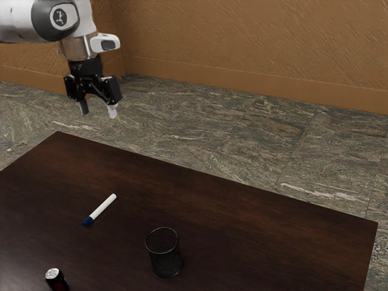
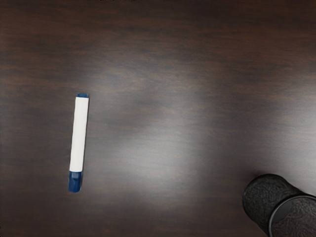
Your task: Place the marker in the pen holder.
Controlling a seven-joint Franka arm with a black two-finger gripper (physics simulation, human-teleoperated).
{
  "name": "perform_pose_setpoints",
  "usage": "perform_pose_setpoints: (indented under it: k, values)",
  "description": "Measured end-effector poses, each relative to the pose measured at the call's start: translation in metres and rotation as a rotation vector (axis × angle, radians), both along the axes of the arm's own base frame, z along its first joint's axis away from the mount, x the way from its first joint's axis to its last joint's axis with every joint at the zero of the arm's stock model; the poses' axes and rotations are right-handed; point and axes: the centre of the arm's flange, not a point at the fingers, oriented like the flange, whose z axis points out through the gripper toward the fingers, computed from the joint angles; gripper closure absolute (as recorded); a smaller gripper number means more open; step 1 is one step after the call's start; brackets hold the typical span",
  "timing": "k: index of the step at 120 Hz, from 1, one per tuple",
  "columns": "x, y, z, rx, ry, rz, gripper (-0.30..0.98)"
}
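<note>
Soda can point(image 1: 56, 280) sits closest to the camera in the exterior view, cut off by the lower edge; silver top, dark side with a bit of red, print too small to read. OK, the marker point(image 1: 100, 210): it's lying flat on the table point(image 1: 242, 227), white barrel, blue at both ends. Long axis runs diagonally in the exterior view, the longer blue cap end pointing lower left, the short blue end upper right. It's aimed past the pen holder point(image 1: 165, 257), not at it. That's a black round cup, open top, standing upright near the marker, toward the exterior view's right.

Table's dark brown wood with visible grain, and the wrist view catches a soft shine on it. Up above, the gripper point(image 1: 98, 110) is well apart from the marker, fingers spread with just air between them. White arm point(image 1: 21, 23) behind it has a round badge point(image 1: 59, 17), pale circle with a small figure I can't make out. Floor point(image 1: 182, 124) is grey-green veined stone with faint seams, then a rough orange-brown wall point(image 1: 254, 33) with a smoother baseboard point(image 1: 242, 77) in the same colour.
</note>
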Motion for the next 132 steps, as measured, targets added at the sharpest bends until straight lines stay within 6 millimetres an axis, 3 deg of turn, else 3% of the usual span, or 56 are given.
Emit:
perform_pose_setpoints:
  k: [9, 17, 31, 40, 51, 61, 68, 81, 95, 132]
  values:
    - [-0.001, 0.004, -0.005, -0.002, -0.006, 0.013, 0.00]
    - [-0.003, 0.008, -0.037, -0.004, 0.028, 0.023, 0.00]
    - [-0.005, 0.017, -0.151, 0.000, 0.178, 0.043, 0.00]
    - [-0.009, 0.044, -0.216, 0.023, 0.232, 0.080, 0.01]
    - [-0.031, 0.074, -0.277, 0.034, 0.226, 0.116, 0.01]
    - [-0.052, 0.077, -0.316, 0.042, 0.194, 0.106, 0.01]
    - [-0.054, 0.075, -0.327, 0.070, 0.144, 0.064, 0.05]
    - [-0.047, 0.074, -0.327, 0.122, 0.045, -0.013, 0.18]
    - [-0.053, 0.072, -0.336, 0.142, -0.016, -0.058, 0.33]
    - [-0.052, 0.071, -0.337, 0.158, -0.106, -0.113, 0.65]
